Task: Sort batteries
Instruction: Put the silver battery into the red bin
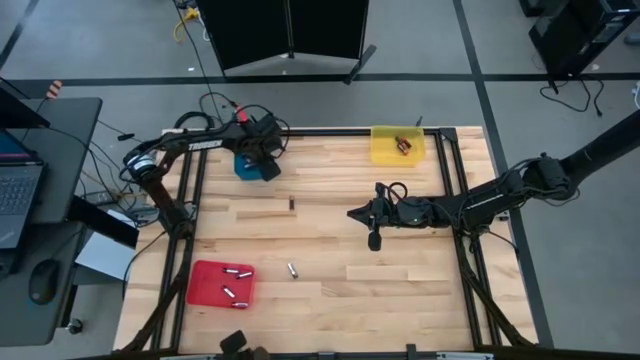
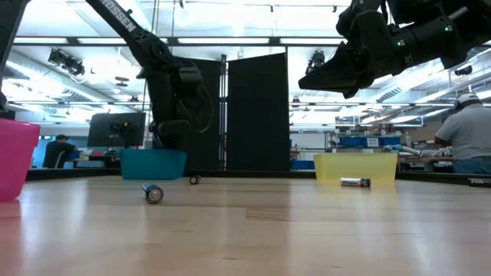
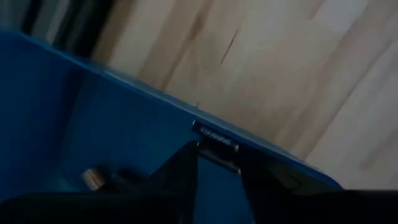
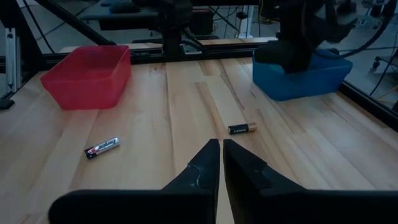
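Observation:
My left gripper [image 1: 262, 165] points down into the blue tray [image 1: 246, 166] at the far left, fingers open. A silvery battery [image 3: 216, 144] lies across the gap at its fingertips, and another battery [image 3: 93, 178] rests on the tray floor. My right gripper [image 4: 221, 149] hovers shut and nearly level above the table's middle [image 1: 352, 213], holding nothing. Two batteries lie loose on the wood: a dark, copper-ended one [image 4: 242, 128] and a silvery one [image 4: 102, 147]. The red tray [image 1: 222, 283] holds several batteries; the yellow tray [image 1: 397, 145] holds two [image 1: 403, 146]. My left gripper stands from above with a fingertip [image 3: 186, 168] on either side of the silvery battery, inside the blue tray by its wall [image 3: 155, 106]. I cannot tell whether the fingers touch the battery or whether it is free of them.
Black frame rails [image 1: 448, 170] run along the table's left and right sides. A person [image 2: 468, 134] stands in the room beyond the far right. Bare wood lies between the trays around the loose batteries.

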`<state>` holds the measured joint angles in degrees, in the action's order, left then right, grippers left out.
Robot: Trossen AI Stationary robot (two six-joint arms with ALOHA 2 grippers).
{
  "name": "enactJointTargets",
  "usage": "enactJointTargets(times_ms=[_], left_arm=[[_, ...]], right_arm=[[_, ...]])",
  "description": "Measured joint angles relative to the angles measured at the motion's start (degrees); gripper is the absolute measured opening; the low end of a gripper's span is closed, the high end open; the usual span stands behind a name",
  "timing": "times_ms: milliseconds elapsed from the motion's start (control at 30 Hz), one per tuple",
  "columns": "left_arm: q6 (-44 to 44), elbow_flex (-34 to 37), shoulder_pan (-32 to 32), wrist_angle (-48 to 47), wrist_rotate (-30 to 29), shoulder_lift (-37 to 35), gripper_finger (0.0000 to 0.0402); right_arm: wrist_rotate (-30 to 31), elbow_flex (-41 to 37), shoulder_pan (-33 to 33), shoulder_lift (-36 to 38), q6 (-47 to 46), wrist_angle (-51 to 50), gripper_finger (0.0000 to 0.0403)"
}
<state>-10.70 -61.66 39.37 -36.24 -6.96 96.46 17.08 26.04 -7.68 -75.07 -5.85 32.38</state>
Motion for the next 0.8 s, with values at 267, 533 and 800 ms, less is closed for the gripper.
enactJointTargets(times_ms=[267,533,800], left_arm=[[3.21,4.83,-3.45,5.67,-4.02,-8.54,0.0127],[6.67,17.49,-8.31,22.05,-5.82,-20.22,0.0127],[8.41,17.38,-9.93,28.11,4.17,-18.39,0.0091]], right_arm=[[0.0,0.0,0.0,0.0,0.0,-0.31,0.0036],[0.04,0.0,0.15,0.0,0.02,-0.19,0.0031],[1.49,-0.01,0.63,-0.02,0.02,0.57,0.001]])
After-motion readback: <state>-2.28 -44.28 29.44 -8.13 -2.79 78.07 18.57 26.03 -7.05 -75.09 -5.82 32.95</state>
